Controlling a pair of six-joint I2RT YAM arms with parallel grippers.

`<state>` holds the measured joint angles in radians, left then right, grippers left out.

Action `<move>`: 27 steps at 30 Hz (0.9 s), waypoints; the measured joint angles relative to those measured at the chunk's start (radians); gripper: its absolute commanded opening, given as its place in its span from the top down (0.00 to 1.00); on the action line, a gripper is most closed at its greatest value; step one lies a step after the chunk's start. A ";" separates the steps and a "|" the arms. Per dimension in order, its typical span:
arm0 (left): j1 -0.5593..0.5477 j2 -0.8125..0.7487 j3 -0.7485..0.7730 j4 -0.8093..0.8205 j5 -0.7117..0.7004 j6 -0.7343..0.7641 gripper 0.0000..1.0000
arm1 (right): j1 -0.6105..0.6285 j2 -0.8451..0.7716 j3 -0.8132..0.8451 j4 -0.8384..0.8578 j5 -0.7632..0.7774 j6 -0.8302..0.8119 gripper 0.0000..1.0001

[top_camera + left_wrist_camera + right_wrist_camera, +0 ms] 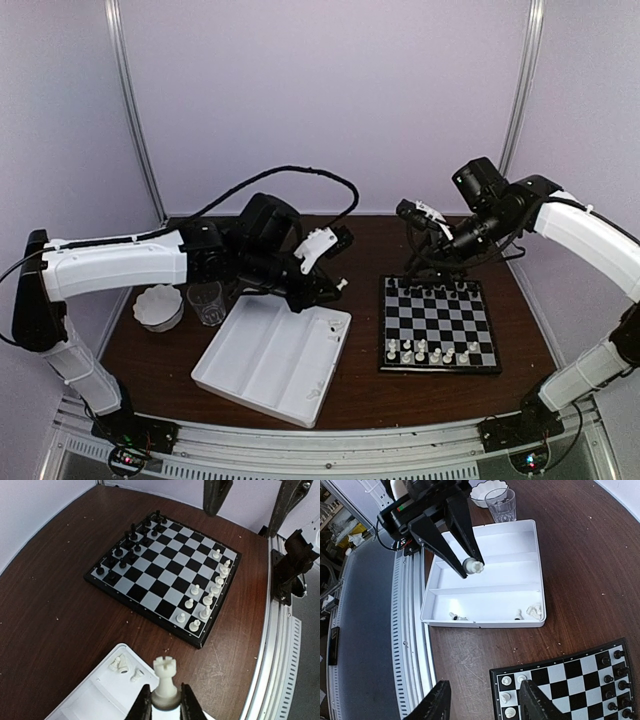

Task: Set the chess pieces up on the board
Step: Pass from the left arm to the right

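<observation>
My left gripper (165, 705) is shut on the base of a white rook (165, 677), held upright above the white tray's corner (100, 690). The right wrist view shows that same rook (473, 566) between the left fingers over the tray (485, 597). The board (438, 369) lies at the right, with black chess pieces (435, 291) along its far rows and white ones (432, 351) along its near rows. My right gripper (482, 705) hangs open with nothing in it over the board's white-side corner (492, 680). A few white pieces (535, 611) lie loose in the tray.
A clear glass (206, 302) and a white scalloped bowl (158, 306) stand left of the tray. The metal rail (410, 630) runs along the table's near edge. Bare brown tabletop (60, 615) separates the tray from the board.
</observation>
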<state>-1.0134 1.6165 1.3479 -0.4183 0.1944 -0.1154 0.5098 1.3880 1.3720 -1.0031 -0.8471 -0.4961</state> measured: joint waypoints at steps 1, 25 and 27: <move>0.000 -0.008 -0.019 0.025 0.008 -0.007 0.90 | 0.000 0.012 0.008 0.004 -0.013 0.010 0.49; -0.008 -0.076 -0.200 0.483 0.124 -0.134 0.89 | 0.000 0.116 0.118 0.076 -0.159 0.208 0.45; -0.009 -0.076 -0.208 0.501 0.130 -0.143 0.89 | 0.000 0.115 0.114 0.087 -0.164 0.217 0.45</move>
<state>-1.0222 1.5406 1.1404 0.0826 0.3241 -0.2581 0.5098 1.5032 1.4864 -0.9157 -1.0111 -0.2790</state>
